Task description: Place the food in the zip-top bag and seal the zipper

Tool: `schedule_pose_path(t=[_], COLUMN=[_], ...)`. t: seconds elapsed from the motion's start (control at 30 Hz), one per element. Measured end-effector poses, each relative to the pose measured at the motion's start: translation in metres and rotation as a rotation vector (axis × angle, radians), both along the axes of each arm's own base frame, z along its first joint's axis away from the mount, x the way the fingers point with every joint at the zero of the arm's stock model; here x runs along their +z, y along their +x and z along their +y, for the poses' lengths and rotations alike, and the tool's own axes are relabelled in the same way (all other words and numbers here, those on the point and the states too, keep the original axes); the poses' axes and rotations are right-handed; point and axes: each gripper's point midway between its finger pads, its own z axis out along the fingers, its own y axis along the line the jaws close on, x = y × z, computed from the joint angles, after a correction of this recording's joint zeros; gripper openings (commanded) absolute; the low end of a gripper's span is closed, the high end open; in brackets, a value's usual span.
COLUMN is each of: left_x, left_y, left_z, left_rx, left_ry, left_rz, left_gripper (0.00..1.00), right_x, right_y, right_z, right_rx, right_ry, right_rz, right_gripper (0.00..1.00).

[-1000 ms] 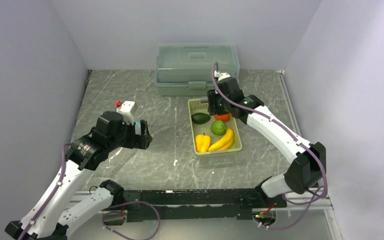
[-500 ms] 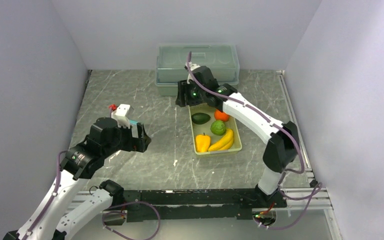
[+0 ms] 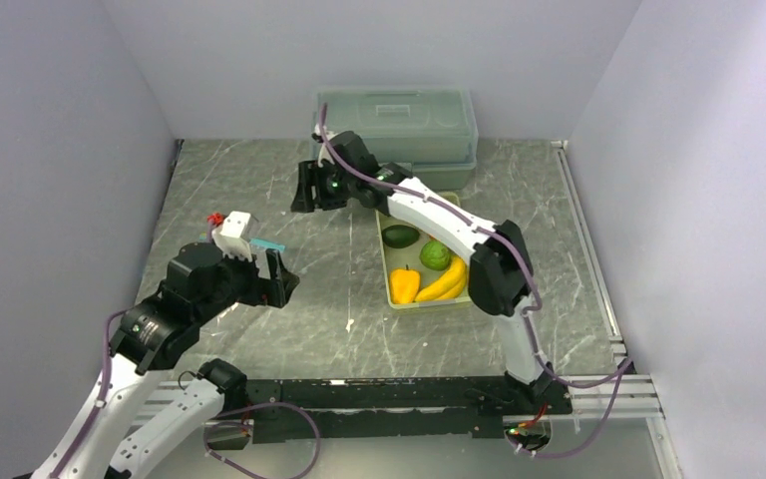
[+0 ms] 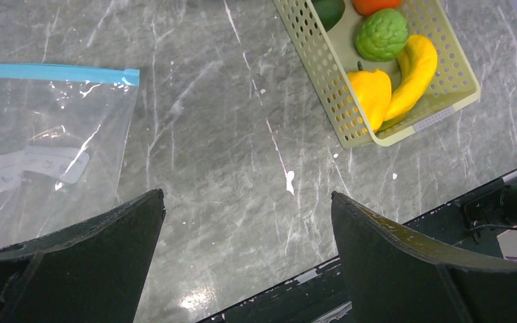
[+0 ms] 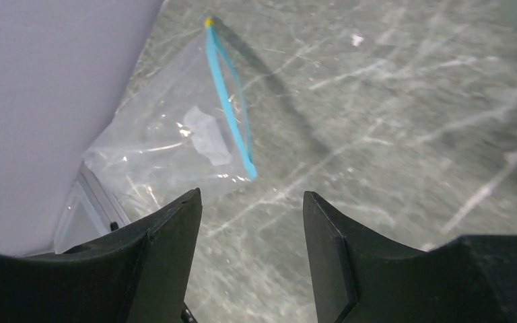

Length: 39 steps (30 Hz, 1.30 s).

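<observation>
Food fills the pale green slotted plastic basket [image 3: 429, 304] in the top view: dark green avocado [image 3: 400, 237], light green round fruit [image 3: 436, 255], yellow pepper [image 3: 405, 284] and yellow bananas [image 3: 447, 281]. The right gripper [image 3: 306, 188] hovers left of the basket's far end. The left gripper [image 3: 277, 274] hangs well to the basket's left.

In the left wrist view the clear floppy zip-top bag [image 4: 47, 134] lies flat on the grey marbled table [image 4: 229, 134], left of the basket and well apart. Its thin teal-blue zipper [image 4: 54, 73] runs along the far edge. The orange ball [image 4: 377, 5] shows at the basket's far end. This gripper gapes wide and empty.

In the right wrist view the fingers stand partly apart around nothing, facing the bag; the zipper looks slightly parted.

Judged so, nothing is bagged: all five pieces and the sealing remain.
</observation>
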Motion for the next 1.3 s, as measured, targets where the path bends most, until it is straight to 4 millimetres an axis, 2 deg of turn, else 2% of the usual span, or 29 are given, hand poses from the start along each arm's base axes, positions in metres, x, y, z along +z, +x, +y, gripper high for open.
schedule_pose_path(t=[0.17, 0.3, 0.5, 1.03, 1.3], left_x=[0.005, 0.006, 0.006, 0.006, 0.006], left_y=[-0.003, -0.003, -0.004, -0.003, -0.002], left_z=[0.002, 0.002, 0.002, 0.005, 0.005], left_rx=[0.000, 0.000, 0.001, 0.016, 0.016], left_ry=[-0.014, -0.015, -0.017, -0.012, -0.010], left_rz=[-0.025, -0.027, -0.030, -0.038, -0.034], left_gripper=[1.00, 1.00, 1.00, 0.99, 0.99], right_x=[-0.021, -0.038, -0.053, -0.089, -0.094], right_y=[-0.004, -0.011, -0.014, -0.003, -0.015], right_z=[0.039, 0.059, 0.088, 0.124, 0.134], right_rx=[0.052, 0.086, 0.112, 0.089, 0.109], right_ry=[0.054, 0.083, 0.134, 0.214, 0.226], right_rz=[0.062, 0.108, 0.148, 0.214, 0.240], right_gripper=[0.63, 0.64, 0.64, 0.67, 0.67])
